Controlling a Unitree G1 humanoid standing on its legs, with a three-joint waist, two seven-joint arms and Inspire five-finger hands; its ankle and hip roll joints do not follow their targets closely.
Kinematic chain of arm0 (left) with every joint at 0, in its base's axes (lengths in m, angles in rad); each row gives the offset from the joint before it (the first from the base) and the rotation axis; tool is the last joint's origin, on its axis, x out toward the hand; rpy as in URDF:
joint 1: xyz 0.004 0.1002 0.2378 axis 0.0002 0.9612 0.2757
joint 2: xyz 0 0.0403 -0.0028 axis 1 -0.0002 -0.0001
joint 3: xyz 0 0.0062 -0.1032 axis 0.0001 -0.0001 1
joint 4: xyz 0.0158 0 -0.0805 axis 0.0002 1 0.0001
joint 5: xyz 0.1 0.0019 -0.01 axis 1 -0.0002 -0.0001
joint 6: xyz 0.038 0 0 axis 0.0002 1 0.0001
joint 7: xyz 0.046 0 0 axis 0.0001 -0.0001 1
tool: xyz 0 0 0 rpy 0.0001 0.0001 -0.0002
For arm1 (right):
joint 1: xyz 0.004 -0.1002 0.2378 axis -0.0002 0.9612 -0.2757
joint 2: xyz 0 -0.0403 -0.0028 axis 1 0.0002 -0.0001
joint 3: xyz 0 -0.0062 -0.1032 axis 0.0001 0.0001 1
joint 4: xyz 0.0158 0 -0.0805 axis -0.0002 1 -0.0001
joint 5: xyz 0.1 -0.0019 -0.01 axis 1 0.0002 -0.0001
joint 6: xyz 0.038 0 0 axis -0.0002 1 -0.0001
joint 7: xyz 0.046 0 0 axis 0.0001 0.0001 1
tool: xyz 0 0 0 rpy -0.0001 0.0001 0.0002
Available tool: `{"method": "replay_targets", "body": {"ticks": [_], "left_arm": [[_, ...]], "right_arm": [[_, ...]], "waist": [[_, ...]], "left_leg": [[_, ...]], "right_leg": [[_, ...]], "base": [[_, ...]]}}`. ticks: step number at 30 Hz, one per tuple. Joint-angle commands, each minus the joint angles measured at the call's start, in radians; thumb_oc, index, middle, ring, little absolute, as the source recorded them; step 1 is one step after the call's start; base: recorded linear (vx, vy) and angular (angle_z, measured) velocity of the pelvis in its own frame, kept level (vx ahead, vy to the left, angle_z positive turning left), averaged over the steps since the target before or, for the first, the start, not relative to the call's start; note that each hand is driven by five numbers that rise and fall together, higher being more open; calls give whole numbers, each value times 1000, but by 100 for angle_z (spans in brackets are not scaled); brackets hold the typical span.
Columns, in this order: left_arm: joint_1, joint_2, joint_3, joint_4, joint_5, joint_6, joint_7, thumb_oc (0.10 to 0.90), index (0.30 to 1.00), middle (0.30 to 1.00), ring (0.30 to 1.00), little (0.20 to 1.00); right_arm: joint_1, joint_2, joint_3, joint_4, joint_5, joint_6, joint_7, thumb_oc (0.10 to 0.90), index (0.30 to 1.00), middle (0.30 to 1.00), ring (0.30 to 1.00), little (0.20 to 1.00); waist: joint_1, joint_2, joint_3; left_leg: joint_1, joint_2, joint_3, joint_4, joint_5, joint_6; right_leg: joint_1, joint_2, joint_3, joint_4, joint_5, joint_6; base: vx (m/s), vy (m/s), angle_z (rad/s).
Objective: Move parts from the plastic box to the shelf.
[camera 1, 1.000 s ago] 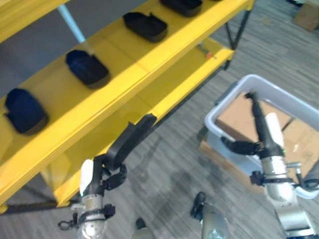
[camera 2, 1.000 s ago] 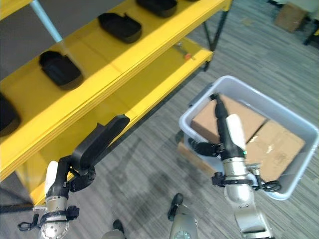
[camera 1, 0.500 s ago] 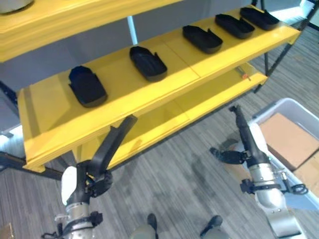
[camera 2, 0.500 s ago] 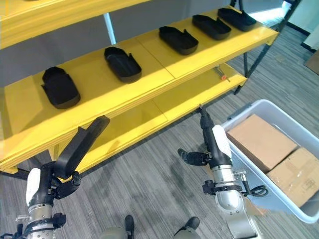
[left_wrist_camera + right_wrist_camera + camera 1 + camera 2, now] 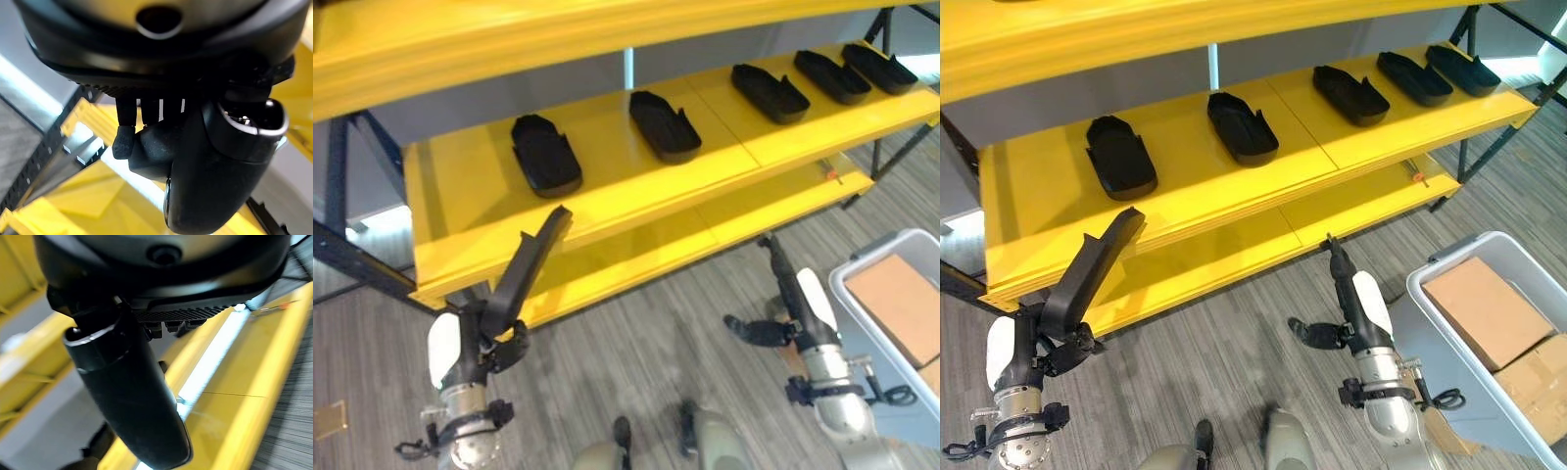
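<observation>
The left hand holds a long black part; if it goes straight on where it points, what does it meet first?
Probably the front edge of the yellow middle shelf: the long black part in the left hand points up at it, though depth is unclear.

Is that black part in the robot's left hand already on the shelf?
Not yet. The left hand has its fingers curled round the long black part, which is tilted up in front of the yellow shelf, not lying on it.
</observation>
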Motion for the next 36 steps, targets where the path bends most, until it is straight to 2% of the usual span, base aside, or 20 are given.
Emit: {"method": "replay_targets", "body": {"ticks": [1,4,8,13,14,15,17,18,19,21,22,23,24,25,26,29,30,34,35,36], "left_arm": [[-37,60,35,-159,5,-91,23,400,300,300,300,300],[-42,57,15,-159,14,-100,25,400,300,300,300,300],[-70,59,-19,-165,8,-110,31,400,300,300,300,300],[-82,57,-35,-170,-26,-120,33,400,300,300,300,300],[-84,53,-40,-174,-43,-127,26,400,300,300,300,300],[-84,53,-40,-174,-43,-126,25,400,300,300,300,300],[-87,57,-39,-181,-58,-131,19,400,300,300,300,300],[-85,60,-34,-185,-63,-135,17,400,300,300,300,300],[-83,63,-32,-186,-66,-136,19,400,300,300,300,300],[-82,66,-23,-189,-78,-132,18,400,300,300,300,300],[-79,69,-13,-197,-82,-132,24,400,300,300,300,300],[-80,77,-7,-197,-85,-134,37,400,300,300,300,300],[-80,77,-8,-197,-85,-133,38,400,300,300,300,300],[-90,82,-9,-191,-85,-130,47,400,300,300,300,300],[-100,82,-14,-189,-83,-128,51,400,300,300,300,300],[-110,78,-24,-181,-83,-128,51,400,300,300,300,300],[-119,80,-28,-186,-82,-129,43,400,300,300,300,300],[-128,119,-35,-208,-78,-137,29,400,300,300,300,300],[-128,119,-35,-208,-78,-137,29,400,300,300,300,300],[-146,137,-38,-205,-70,-135,38,400,300,300,300,300]], "right_arm": [[-118,-37,-66,-51,41,-95,-35,900,1000,1000,1000,1000],[-109,-42,-73,-68,55,-113,-44,900,1000,1000,1000,1000],[-131,-58,-69,-59,65,-109,-57,900,1000,1000,1000,1000],[-146,-69,-62,-42,85,-110,-75,900,1000,1000,1000,1000],[-146,-77,-66,-43,102,-112,-73,900,1000,1000,1000,1000],[-146,-76,-67,-43,102,-112,-72,900,1000,1000,1000,1000],[-154,-84,-64,-40,104,-112,-77,900,1000,1000,1000,1000],[-158,-86,-61,-37,105,-112,-76,900,1000,1000,1000,1000],[-159,-87,-61,-34,99,-114,-78,900,1000,1000,1000,1000],[-147,-78,-78,-33,96,-110,-93,900,1000,1000,1000,1000],[-139,-71,-89,-35,90,-112,-109,900,1000,1000,1000,1000],[-134,-63,-94,-31,84,-105,-123,900,1000,1000,1000,1000],[-133,-63,-94,-31,82,-105,-124,900,1000,1000,1000,1000],[-132,-65,-95,-24,74,-100,-133,900,1000,1000,1000,1000],[-140,-69,-94,-22,70,-100,-139,900,1000,1000,1000,1000],[-141,-58,-88,-16,56,-97,-141,900,1000,1000,1000,1000],[-130,-54,-103,-20,44,-95,-143,900,1000,1000,1000,1000],[-131,-20,-109,-29,37,-84,-148,900,1000,1000,1000,1000],[-131,-19,-109,-29,37,-84,-148,900,1000,1000,1000,1000],[-144,-8,-94,-23,24,-78,-152,900,1000,1000,1000,1000]], "waist": [[-27,-2,-52],[-24,-33,-66],[-30,-15,-91],[-26,4,-117],[-22,3,-105],[-24,8,-106],[-13,8,-83],[-3,6,-74],[9,0,-63],[6,-19,-64],[5,-26,-69],[9,-14,-79],[9,-13,-82],[14,2,-89],[20,16,-94],[16,35,-110],[8,37,-115],[21,5,-113],[22,2,-113],[28,-9,-113]], "left_leg": [[68,-53,-74,-51,-12,-77],[79,-96,-99,-39,-44,-69],[88,-89,-112,-24,-66,-69],[85,-74,-135,49,-113,-90],[17,-79,-104,220,-55,-140],[12,-74,-106,235,-68,-141],[-67,-65,-66,417,0,-199],[-97,-52,-47,467,17,-209],[-126,-33,-40,507,32,-210],[-148,108,19,469,20,-182],[-120,220,43,344,28,-180],[-107,317,27,146,69,-212],[-89,321,30,109,86,-218],[-79,375,8,-20,168,-247],[-80,399,-12,-94,226,-269],[-42,390,-14,-116,181,-292],[-46,376,22,-118,174,-295],[-32,288,59,-68,113,-269],[-32,286,61,-66,112,-267],[-36,253,76,-48,82,-250]], "right_leg": [[69,-52,-18,-139,181,50],[136,-32,-22,-232,200,39],[173,-14,20,-229,185,14],[223,-9,-18,-238,129,-12],[269,-31,-42,-246,114,-29],[272,-26,-45,-247,107,-29],[312,-35,-62,-247,83,-44],[329,-33,-68,-249,71,-54],[339,-34,-66,-245,60,-58],[361,-60,-82,-248,53,-48],[368,-85,-90,-247,48,-31],[365,-108,-89,-245,41,2],[366,-105,-91,-245,38,0],[364,-110,-80,-239,24,16],[369,-119,-70,-234,15,27],[365,-152,-46,-218,18,59],[376,-177,-52,-223,30,73],[404,-262,-47,-248,84,114],[404,-265,-45,-249,85,115],[401,-301,-49,-258,104,134]], "base": [[104,-14,52],[175,-74,38],[142,-78,59],[173,-100,16],[131,-35,66],[93,-8,61],[29,3,61],[2,-11,30],[3,-32,1],[58,27,10],[119,279,41],[102,236,54],[93,292,52],[105,208,25],[136,401,13],[94,290,-10],[60,205,-30],[74,253,3],[35,266,4],[21,235,-1]]}}
